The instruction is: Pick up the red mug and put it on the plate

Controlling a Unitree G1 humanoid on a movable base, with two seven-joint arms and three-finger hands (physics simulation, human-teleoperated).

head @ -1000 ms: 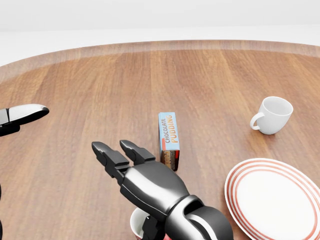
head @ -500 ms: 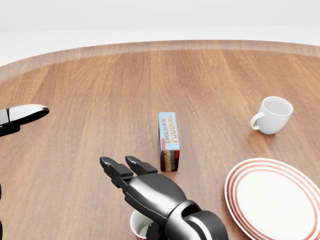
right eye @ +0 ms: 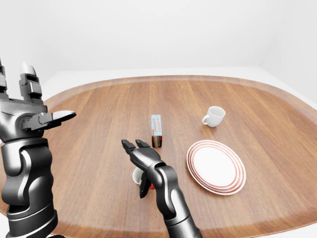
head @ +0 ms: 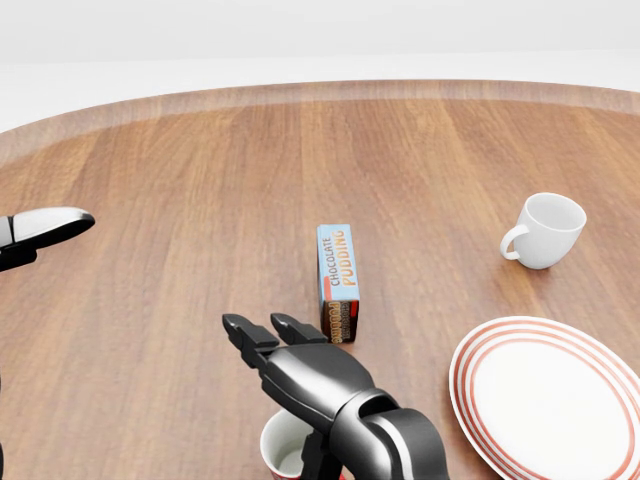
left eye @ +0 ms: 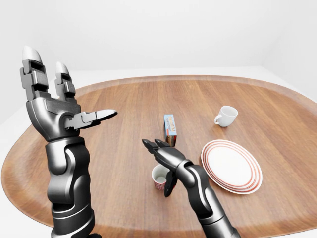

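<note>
On the left of the left-eye view the left robot hand (left eye: 52, 106) is raised above the desk (left eye: 119, 148), fingers spread and holding nothing. The red mug (left eye: 160, 177) stands upright near the desk's lower edge, with the right robot hand (left eye: 166, 163) released over it, thumb beside its wall. Beyond stands a pudding box (left eye: 170, 130); the plate (left eye: 231, 165) lies to the right, a white cup (left eye: 226, 116) above it.

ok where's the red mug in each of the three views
Left-eye view: red mug low and centre, under the right hand.
Head view: bottom edge, left of centre, partly hidden by that hand.
Right-eye view: partly hidden behind the hand, its white inside and some of its red wall showing.
Shared landmark: the pudding box stands just above the mug in every view.
</note>
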